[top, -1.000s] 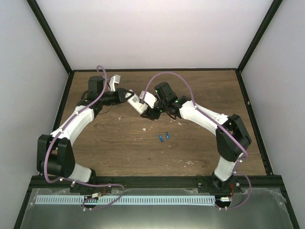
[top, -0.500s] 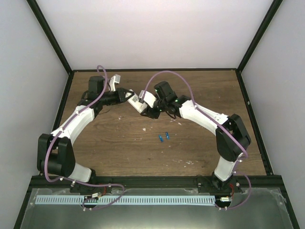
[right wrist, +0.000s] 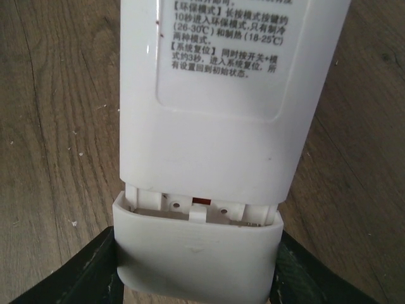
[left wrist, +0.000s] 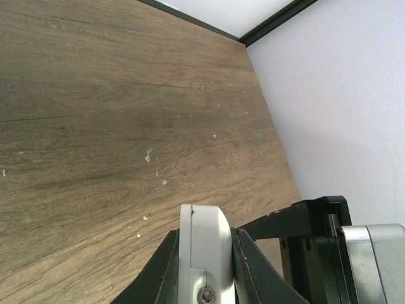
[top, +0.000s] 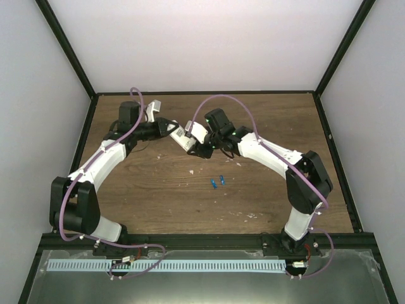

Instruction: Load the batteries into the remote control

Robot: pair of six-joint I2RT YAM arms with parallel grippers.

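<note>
Remote control w/ cover edge ajar

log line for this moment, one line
left gripper: shut on remote control | right gripper: gripping battery cover, partly slid off | batteries: on table

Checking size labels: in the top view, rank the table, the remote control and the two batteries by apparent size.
1. table
2. remote control, partly hidden
3. batteries, both alike in size
</note>
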